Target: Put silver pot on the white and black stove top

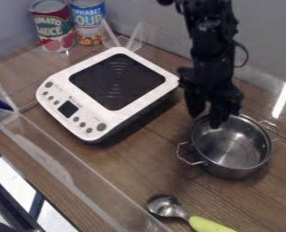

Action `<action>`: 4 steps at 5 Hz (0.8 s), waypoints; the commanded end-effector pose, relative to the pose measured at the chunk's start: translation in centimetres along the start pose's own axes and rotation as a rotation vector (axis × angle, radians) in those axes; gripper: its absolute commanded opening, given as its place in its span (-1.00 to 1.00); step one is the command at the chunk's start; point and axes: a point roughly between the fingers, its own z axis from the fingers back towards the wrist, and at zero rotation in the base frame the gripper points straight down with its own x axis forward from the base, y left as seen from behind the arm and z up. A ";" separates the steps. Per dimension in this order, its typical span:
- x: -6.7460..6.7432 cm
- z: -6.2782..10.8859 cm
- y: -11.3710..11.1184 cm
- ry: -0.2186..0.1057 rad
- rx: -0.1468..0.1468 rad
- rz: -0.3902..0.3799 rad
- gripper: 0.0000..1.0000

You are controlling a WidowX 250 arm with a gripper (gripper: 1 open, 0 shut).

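1. The silver pot [233, 147] sits on the wooden table [109, 177], to the right of the white and black stove top [107, 90] and a little nearer the camera.
2. The pot is not on the stove; it stands upright just beside the cooker's right corner, and whether the two touch I cannot tell.
3. One small loop handle sticks out at the pot's near left; another shows at its far right rim.
4. The black robot arm comes down from the top of the view, and its gripper [217, 112] points almost straight down at the pot's far left rim.
5. The gripper's fingers stand a little apart, with their tips at or just inside the rim; the picture is too blurred to show whether they touch the metal or straddle the wall.
6. The stove top lies flat at centre left, its black ringed surface bare and its button panel facing near left.
7. Two food cans [68, 24] stand at the far left, behind the stove and well apart from the pot.
8. A metal spoon [192, 216] with a yellow-green handle lies at the near edge, in front of the pot and apart from it.
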 end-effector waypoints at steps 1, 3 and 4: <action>0.4 2.0 0.8 -0.026 0.001 -0.038 -1.00; 0.6 3.0 1.3 -0.012 -0.010 -0.125 -1.00; 1.0 3.9 1.0 -0.013 -0.014 -0.162 -1.00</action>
